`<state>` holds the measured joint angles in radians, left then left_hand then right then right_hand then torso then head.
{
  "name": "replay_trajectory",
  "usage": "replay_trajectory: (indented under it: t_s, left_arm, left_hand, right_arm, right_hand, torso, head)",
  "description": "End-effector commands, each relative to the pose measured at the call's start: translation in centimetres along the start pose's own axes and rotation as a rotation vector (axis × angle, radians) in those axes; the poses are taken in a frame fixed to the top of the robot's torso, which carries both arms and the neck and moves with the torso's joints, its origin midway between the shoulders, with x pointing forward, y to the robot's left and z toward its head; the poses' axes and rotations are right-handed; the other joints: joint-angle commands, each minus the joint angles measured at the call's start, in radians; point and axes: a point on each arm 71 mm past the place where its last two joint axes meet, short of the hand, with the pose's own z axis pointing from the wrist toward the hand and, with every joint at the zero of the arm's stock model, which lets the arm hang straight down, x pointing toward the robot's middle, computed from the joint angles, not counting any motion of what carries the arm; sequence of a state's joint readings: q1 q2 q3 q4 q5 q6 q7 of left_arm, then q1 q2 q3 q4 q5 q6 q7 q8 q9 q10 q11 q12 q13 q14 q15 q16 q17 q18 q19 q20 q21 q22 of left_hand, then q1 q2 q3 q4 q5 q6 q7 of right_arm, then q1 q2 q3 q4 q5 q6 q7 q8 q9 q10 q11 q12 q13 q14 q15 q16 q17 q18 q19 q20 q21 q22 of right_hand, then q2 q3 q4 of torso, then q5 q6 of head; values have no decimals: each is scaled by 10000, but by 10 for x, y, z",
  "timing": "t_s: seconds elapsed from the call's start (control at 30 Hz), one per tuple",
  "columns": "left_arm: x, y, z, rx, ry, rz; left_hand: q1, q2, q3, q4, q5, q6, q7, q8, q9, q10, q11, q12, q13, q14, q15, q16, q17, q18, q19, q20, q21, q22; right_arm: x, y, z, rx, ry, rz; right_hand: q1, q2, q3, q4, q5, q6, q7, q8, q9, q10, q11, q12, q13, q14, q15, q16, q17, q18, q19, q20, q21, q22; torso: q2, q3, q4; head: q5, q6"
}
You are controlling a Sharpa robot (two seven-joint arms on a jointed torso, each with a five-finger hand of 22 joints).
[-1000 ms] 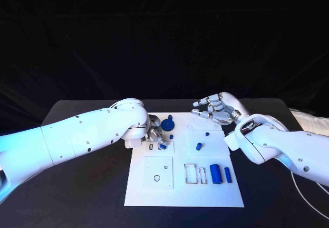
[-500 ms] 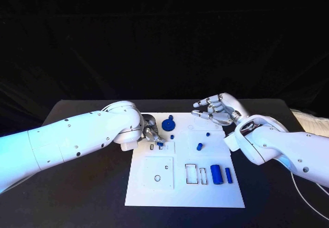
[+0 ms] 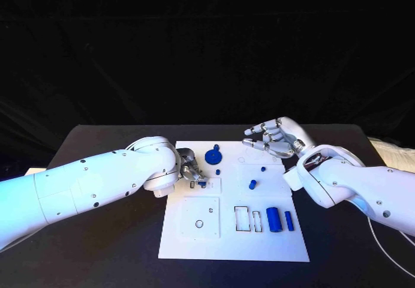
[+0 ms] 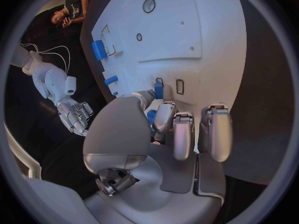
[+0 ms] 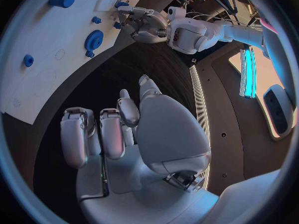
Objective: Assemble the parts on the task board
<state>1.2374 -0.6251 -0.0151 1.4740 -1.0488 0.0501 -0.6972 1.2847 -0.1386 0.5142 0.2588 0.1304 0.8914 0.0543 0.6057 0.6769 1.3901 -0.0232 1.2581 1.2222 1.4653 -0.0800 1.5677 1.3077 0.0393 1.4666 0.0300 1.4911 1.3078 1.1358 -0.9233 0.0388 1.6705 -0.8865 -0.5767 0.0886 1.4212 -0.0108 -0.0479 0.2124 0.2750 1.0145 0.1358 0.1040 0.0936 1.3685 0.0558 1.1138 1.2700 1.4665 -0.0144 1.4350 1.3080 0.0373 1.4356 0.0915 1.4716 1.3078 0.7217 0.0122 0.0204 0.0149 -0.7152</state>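
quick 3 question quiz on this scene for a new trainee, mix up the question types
1. True or false: the right hand is holding a blue part.
2. Multiple choice: where does the large blue cylinder lie on the task board? A) at the far edge, by the gear B) in the near half, toward the robot's right C) off the board, on the black table
3. Fill in: the left hand pinches a small ____ part over the slots on the board.

Key:
1. False; it hovers with nothing in it, fingers apart.
2. B
3. blue
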Motion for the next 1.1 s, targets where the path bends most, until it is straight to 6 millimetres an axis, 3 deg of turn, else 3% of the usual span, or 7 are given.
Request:
replay_trajectory:
  t_s: [0.03,1.1]
  left_arm:
    - [3,2,1,-176,-114,210]
    - [9,7,2,-504,596,625]
  left_hand:
    - [-55,-3,1764,-1720,-34,39,-26,58,22,88,13,53,16,1055,39,31,2631,-71,249,62,48,1364]
    - [-274,-87,1962,-1801,-51,123,-56,114,108,161,-8,111,70,1055,26,31,2631,-88,295,48,87,1440]
  right_arm:
    - [2,1,0,-118,158,-69]
    - [2,1,-1,-98,229,-51]
  right_hand:
    - [-24,4,-54,-23,54,32,-4,13,10,40,-81,11,-17,532,-85,-34,202,78,-20,-18,-55,906]
    - [-24,4,-54,-23,54,32,-4,13,10,40,-81,11,-17,532,-85,-34,202,78,-20,-18,-55,906]
  torso:
    - [2,5,-9]
    - [6,5,1]
  head:
    - [1,-2]
    - [-1,-56]
